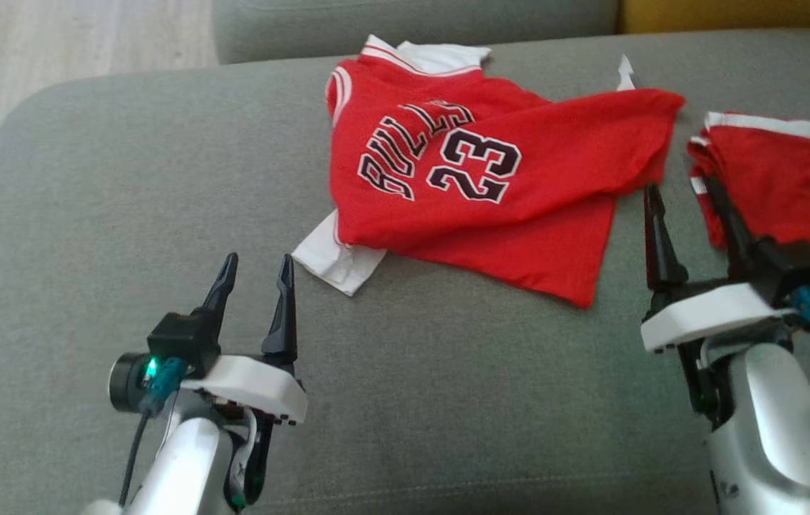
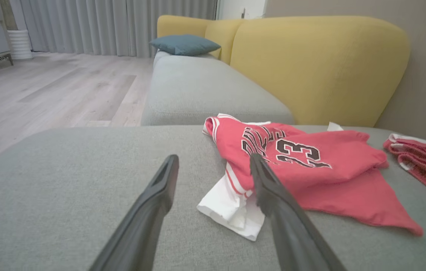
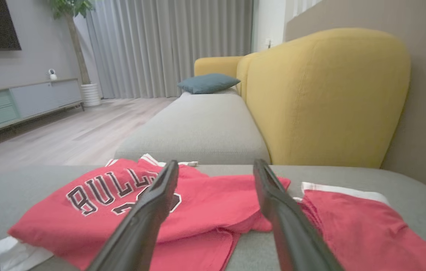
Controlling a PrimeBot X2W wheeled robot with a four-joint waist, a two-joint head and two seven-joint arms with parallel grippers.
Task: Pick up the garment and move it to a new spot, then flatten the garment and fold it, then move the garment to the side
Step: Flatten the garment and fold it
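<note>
Grey sofa seat [image 1: 448, 400] holds the red jersey [image 1: 476, 186] at upper centre of the frame, lying crosswise between two spread, empty hands: right hand [image 1: 682, 184] just beside its right edge, left hand [image 1: 260, 257] near its white lower-left corner.

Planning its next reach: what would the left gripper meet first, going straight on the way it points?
Probably the jersey's white edge, lying on the grey cushion just ahead of the left gripper; depth is unclear.
</note>
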